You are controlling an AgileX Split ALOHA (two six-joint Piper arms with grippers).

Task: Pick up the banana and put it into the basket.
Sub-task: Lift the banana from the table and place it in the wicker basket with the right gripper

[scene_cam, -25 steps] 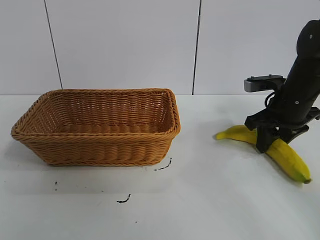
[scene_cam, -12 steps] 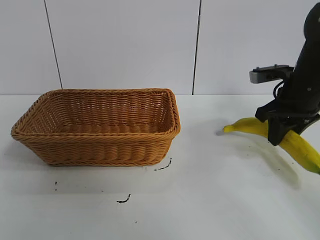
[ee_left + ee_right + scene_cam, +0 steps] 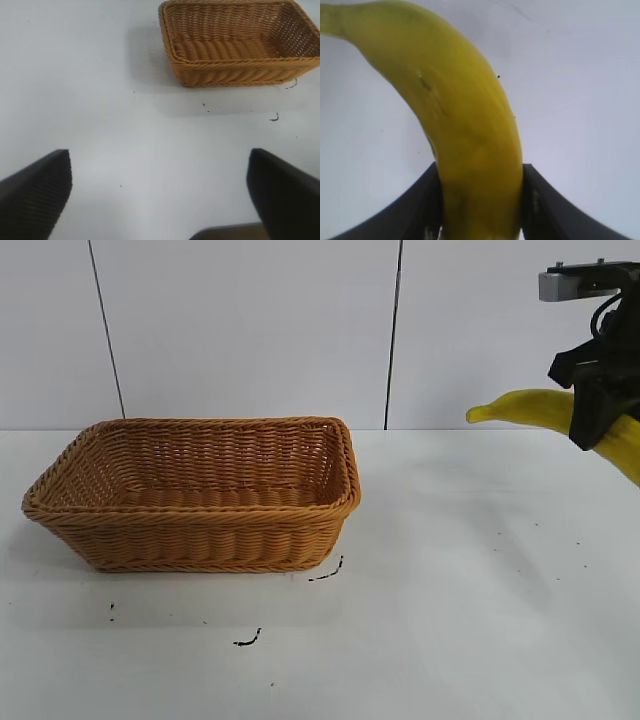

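Observation:
The yellow banana (image 3: 530, 408) hangs in the air at the far right of the exterior view, well above the table, with my right gripper (image 3: 597, 415) shut on its middle. In the right wrist view the banana (image 3: 465, 130) fills the space between both black fingers (image 3: 415, 207), which press on its sides. The tan woven basket (image 3: 190, 540) stands on the white table at the left, with nothing inside it. My left gripper (image 3: 160, 190) is open over bare table, with the basket (image 3: 235, 70) some way ahead of it.
The white table (image 3: 450, 620) carries a few small black marks (image 3: 247, 640) in front of the basket. A pale panelled wall rises behind. Wide bare table lies between the basket and the right arm.
My right gripper has lifted the banana off the table, up and slightly to the right. The basket and the left gripper have not moved.

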